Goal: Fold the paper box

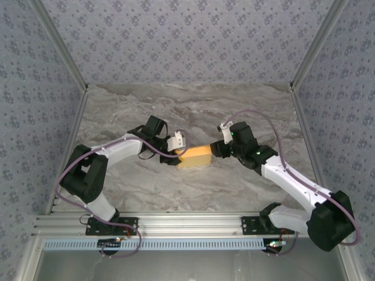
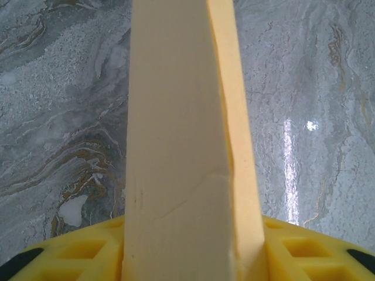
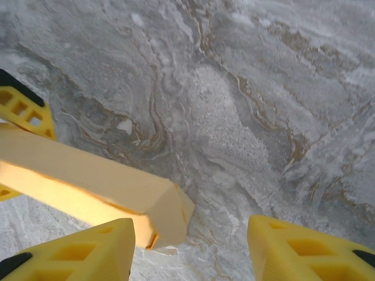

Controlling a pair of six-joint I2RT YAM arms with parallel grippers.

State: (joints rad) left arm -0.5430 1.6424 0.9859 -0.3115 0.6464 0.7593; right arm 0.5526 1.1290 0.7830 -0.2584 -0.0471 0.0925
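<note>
**Paper box held between two robot arms.** A paper box (image 1: 196, 157), shaped into a long orange-yellow bar, spans the gap between two robot arms over the middle of the marble-patterned table (image 1: 246, 111).

The left gripper (image 1: 174, 155) is clamped on the box's left end. In its wrist view the yellow fingers (image 2: 76, 254) press against both sides of the cardboard, which runs straight away from the camera. The cardboard is pale on its broad face and deeper orange along the narrow right-hand edge. A faint crease slants across the face close to the fingers.

The right gripper (image 1: 215, 151) meets the box's right end with its jaws apart. Seen from the right wrist, the box's slant-cornered end lies against or just beside the inner side of one finger (image 3: 82, 252). The other finger (image 3: 304, 252) stands well clear of the box, with bare table between them. At the box's far end in that view, the left gripper's fingers appear above and below the cardboard.

A shadow lies on the table under the box's near end; whether the box touches the table cannot be told. Both arms reach toward the box from the table's near edge, with lilac cables (image 1: 263, 120) looping along them.
</note>
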